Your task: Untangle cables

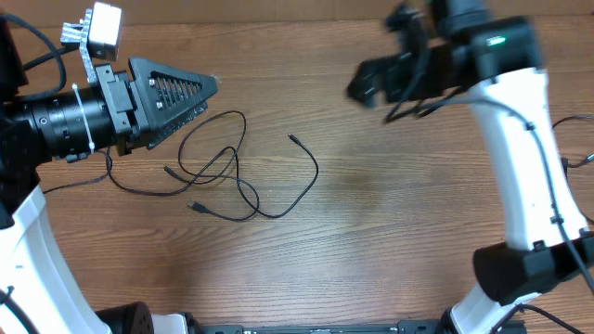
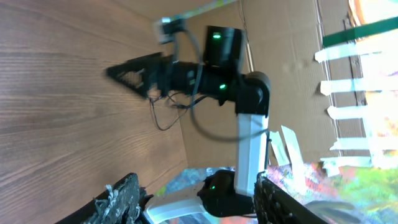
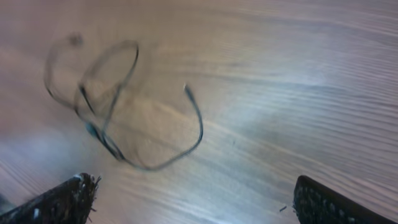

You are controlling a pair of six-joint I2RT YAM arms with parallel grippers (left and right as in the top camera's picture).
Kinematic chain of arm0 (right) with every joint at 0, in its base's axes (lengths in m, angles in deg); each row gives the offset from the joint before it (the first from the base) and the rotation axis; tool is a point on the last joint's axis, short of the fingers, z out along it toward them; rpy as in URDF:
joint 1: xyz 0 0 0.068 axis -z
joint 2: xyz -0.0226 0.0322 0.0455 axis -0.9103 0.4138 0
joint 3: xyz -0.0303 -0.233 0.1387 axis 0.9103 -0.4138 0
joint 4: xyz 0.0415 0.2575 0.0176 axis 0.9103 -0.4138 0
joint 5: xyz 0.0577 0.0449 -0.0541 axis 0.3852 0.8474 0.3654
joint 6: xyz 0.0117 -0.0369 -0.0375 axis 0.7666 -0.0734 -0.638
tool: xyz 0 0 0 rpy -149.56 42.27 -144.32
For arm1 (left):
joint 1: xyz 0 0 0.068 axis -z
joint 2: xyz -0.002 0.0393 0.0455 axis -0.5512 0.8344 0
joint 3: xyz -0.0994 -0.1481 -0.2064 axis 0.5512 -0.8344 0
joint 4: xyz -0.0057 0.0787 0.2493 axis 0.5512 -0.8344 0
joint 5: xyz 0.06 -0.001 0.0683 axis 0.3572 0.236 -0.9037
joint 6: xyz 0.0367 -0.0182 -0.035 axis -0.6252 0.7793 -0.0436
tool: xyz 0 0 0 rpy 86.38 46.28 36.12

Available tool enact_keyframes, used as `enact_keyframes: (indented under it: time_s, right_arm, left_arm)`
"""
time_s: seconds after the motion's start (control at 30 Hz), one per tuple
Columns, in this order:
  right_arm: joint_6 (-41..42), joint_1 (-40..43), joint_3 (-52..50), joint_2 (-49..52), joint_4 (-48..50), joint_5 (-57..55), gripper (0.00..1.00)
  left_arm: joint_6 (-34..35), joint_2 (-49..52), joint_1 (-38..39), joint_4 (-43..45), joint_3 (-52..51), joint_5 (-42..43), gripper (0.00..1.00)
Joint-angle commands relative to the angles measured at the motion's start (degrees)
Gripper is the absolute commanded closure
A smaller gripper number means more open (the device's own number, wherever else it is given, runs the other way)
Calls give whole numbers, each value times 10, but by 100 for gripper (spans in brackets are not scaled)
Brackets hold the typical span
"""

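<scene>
My L gripper (image 1: 210, 86) is hovering at the far left of the wood table (image 1: 399, 241). Its fingers (image 2: 121, 200) are standing apart w/ nothing btwn them. My R gripper (image 3: 193, 202) is hanging far right, jaws spread wide, also empty. The cables (image 1: 232, 176) are lying in loose overlapping loops left of centre, just beside my L fingertips. One plug end (image 1: 291, 138) is pointing far. Wrist views are blurring, so I can't make out any lettering.
</scene>
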Motion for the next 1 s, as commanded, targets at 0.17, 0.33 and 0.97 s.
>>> enact_keyframes:
  time_s: [0.17, 0.33, 0.97]
  right_arm:
    - [-26, -124, -27, -5, -15, -79, 0]
    - [-72, -151, -101, -5, -19, -61, 0]
    - [-126, -291, -385, -4, 234, 7, 0]
  left_arm:
    - [-21, -41, 4, -1, 1, 17, 36]
    - [-21, -50, 4, -1, 1, 17, 34]
    - [-14, -51, 4, -1, 1, 18, 33]
